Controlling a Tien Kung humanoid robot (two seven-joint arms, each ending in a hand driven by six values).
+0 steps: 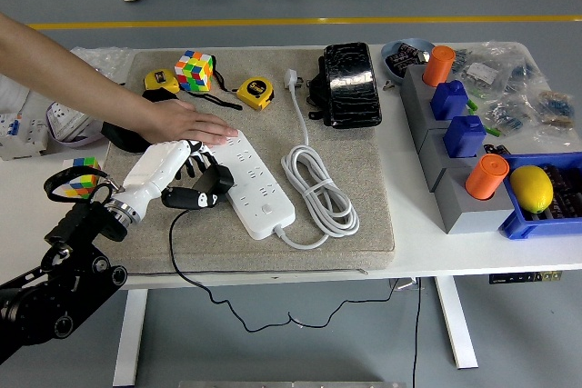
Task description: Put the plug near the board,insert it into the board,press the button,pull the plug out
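A white power strip (257, 188) lies slantwise on the grey mat (364, 215), its white cord (318, 188) coiled to its right. My left hand (186, 174) has a white shell and black fingers. It is shut on a black plug (214, 182) whose tip touches the strip's left edge. The plug's black cable (177, 265) trails off the table's front. A person's hand (195, 124) lies flat across the strip's far end, holding it down. My right arm is out of view.
Behind the strip sit a Rubik's cube (195, 70), two yellow tape measures (255, 93) and a black pouch (347, 84). Grey blocks with orange and blue caps (455, 124) line the right, with a blue bin holding a lemon (532, 186). A small cube (80, 174) lies at the left.
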